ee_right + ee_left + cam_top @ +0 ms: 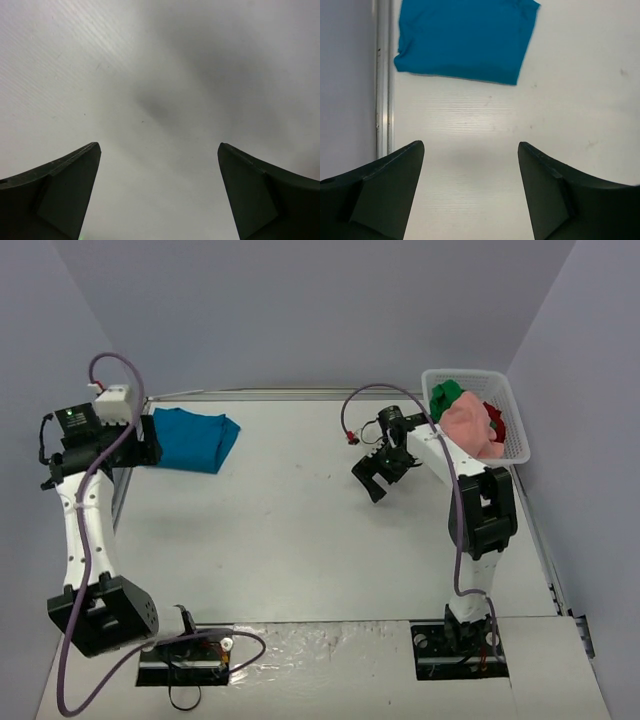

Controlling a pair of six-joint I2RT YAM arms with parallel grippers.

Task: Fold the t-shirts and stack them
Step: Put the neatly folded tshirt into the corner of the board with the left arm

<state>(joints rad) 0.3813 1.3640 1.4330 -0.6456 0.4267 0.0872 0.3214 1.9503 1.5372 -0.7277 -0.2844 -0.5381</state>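
Holding left gripper (470, 190) and right gripper (157, 195) spread empty, judging the teal-blue t-shirt (465, 40) light and limp, favouring a pinch at its near edge.

Pretty plain setup, a white tabletop (300, 540) with faint scuffs boxed in by 3 flat grey-lavender walls (300, 310), a metal rail (382, 75) down its left edge, soft even light everywhere.
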